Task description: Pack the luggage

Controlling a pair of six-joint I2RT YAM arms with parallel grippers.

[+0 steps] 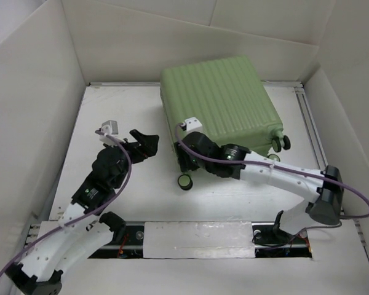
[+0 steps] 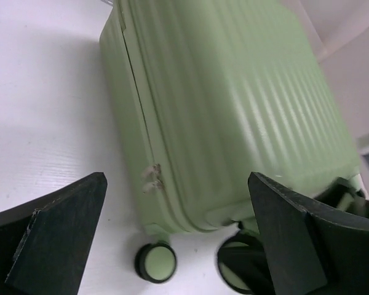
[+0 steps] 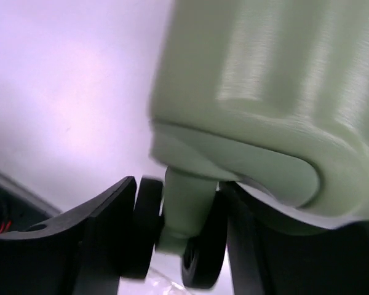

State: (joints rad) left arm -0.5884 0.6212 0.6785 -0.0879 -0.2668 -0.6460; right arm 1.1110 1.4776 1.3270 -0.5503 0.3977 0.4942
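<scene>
- Here, the left arm bends up from 7 o'clock. The left gripper (image 1: 146,146) points toward 2 o'clock, jaws wide apart and empty.
- The right arm reaches in from 4 o'clock. The right gripper (image 1: 183,161) has its jaws around a near-side wheel (image 3: 204,261).
- The luggage (image 1: 218,101) lies closed at 12 o'clock, and the table (image 1: 129,190) is bare at its 9 o'clock.
- Its shell is ribbed, glossy and green, with rounded corners.

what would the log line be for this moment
luggage: closed, flat on table | left gripper: open, clear of luggage | right gripper: straddling a corner wheel, grip unclear
</scene>
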